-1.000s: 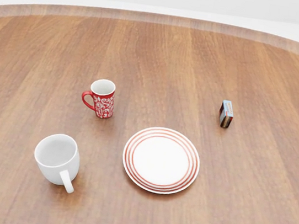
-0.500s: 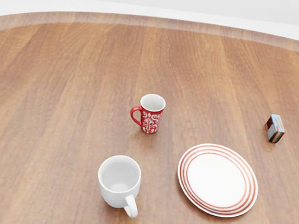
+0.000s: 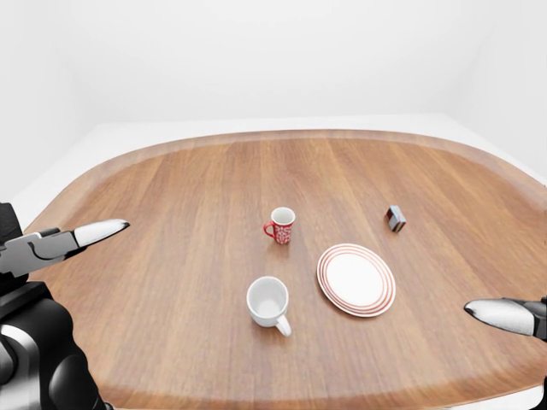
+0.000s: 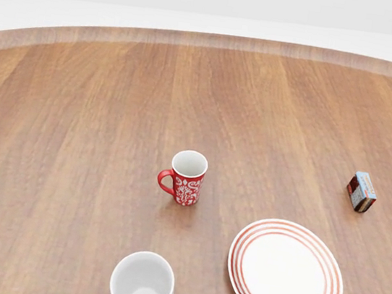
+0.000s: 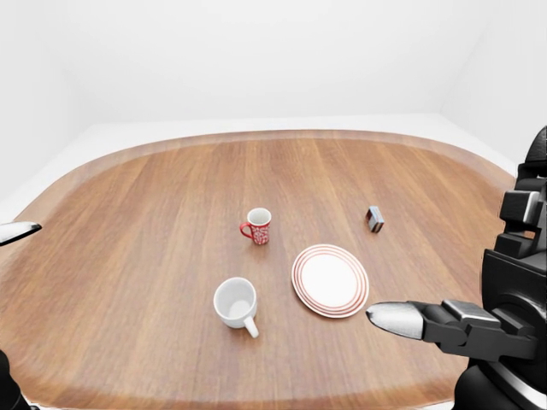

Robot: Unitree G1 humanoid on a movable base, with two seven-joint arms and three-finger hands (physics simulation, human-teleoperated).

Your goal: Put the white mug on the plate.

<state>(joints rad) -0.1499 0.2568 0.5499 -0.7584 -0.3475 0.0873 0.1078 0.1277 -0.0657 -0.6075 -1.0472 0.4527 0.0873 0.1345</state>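
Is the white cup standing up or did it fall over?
Standing up. The white mug sits on its base on the table, its round opening facing up and its handle sticking out sideways. It looks empty inside.

Our head view looks steeply down, close on the table (image 4: pixel 78 101), cropping the white mug (image 4: pixel 141 284) at its bottom edge. Our two eye views sit farther off, sharing the whole tabletop between left hand (image 3: pixel 51 248) and right hand (image 5: pixel 461 329).

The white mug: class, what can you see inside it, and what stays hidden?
The white mug stands upright on the table, mouth open. Its visible interior looks empty, only white walls and bottom. The inner wall nearest the camera is hidden by the rim.
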